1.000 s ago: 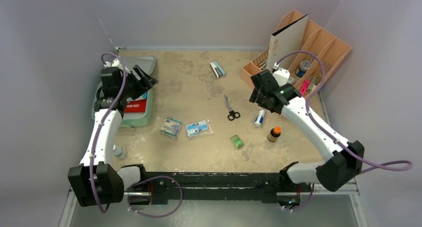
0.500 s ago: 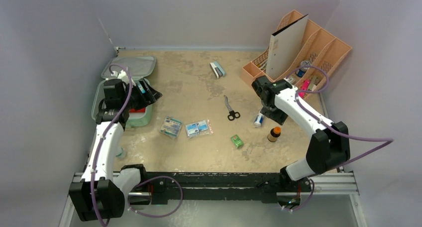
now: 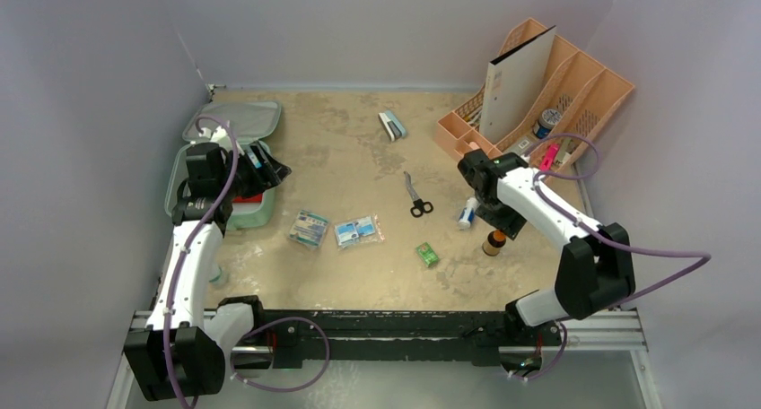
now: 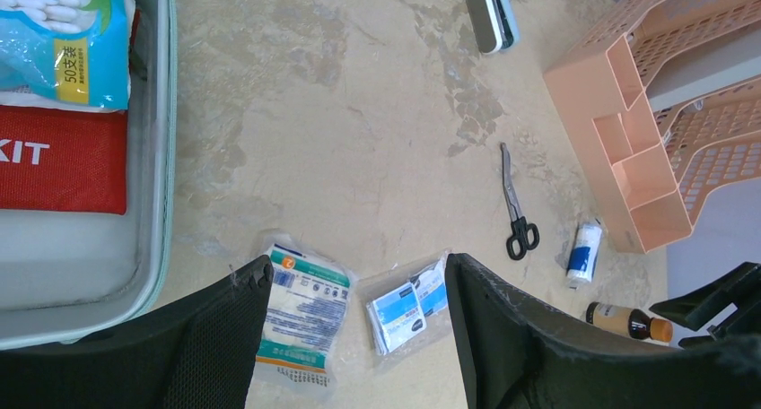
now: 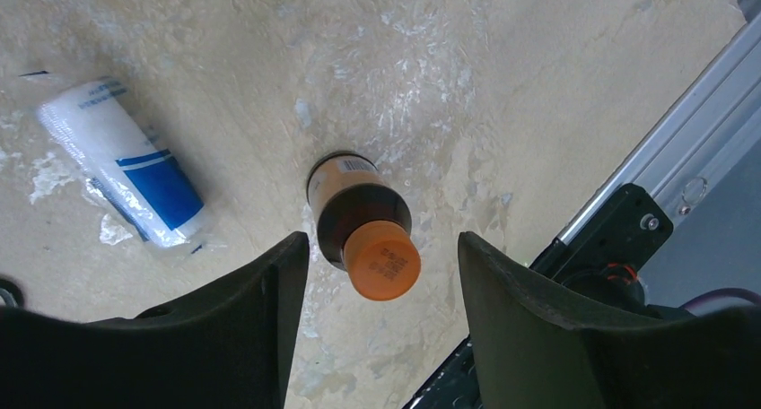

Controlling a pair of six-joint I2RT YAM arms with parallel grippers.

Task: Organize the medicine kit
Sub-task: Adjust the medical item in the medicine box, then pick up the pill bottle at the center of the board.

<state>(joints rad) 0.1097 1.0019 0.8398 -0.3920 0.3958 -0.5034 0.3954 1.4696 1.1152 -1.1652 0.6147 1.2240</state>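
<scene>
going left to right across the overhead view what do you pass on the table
medicine kit, white gauze packet, blue packet, scissors, bandage roll, brown bottle, peach organizer

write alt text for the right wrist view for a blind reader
The open right gripper hovers over a small brown bottle with an orange cap standing on the worn beige table, not touching it. A white roll with a blue label lies to the left, a metal rail at the right edge.

Left wrist view crops the medicine kit's (image 4: 163, 158) left side.
</scene>
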